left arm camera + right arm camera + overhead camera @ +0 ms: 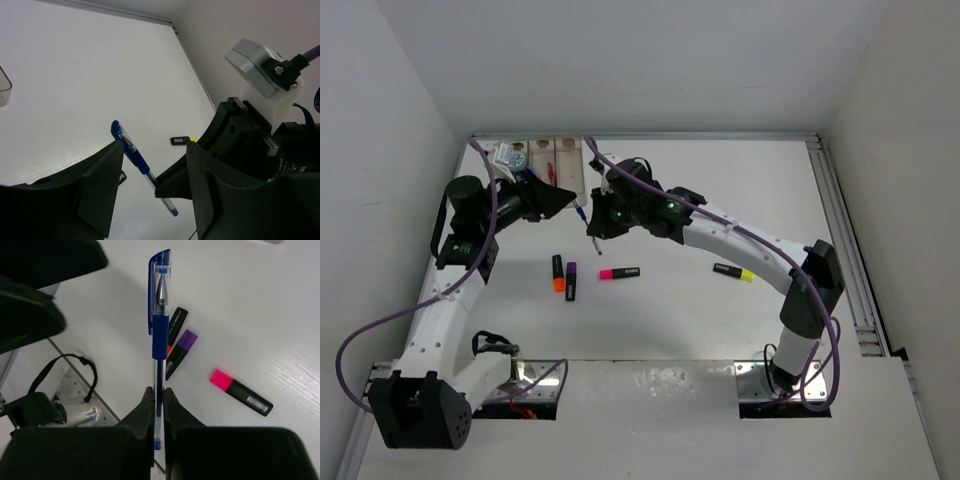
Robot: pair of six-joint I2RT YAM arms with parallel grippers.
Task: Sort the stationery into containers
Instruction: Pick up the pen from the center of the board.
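Right hand (159, 394) is clamped on the blue pen (160, 335), gripping it low on the barrel so the capped end sticks out past my fingertips, lifted clear of the counter (740, 180). Just to its left, my left hand (155, 147) hangs with its fingers spread and nothing between them. The pen shows through that gap, but only the right hand touches it. Just beyond both hands the tan tray (565, 150) sits against the back wall. My left hand hides part of its slots, and something blue-and-white at its far-left end is too small to make out. I judge the sorting barely begun: the pen is not yet in a slot, and four highlighters lie loose on the counter, back toward my bases. The orange-capped one (558, 273) and the purple-capped one (571, 281) lie side by side, the pink-capped one (619, 273) is just to their right, and the yellow-capped one (733, 271) is well off to the right, near my right forearm. Around the tray I am cramped, with the back wall beyond, the side wall past my left arm, and my two hands close together. Rightward the counter lies open as far as the rail (840, 230).
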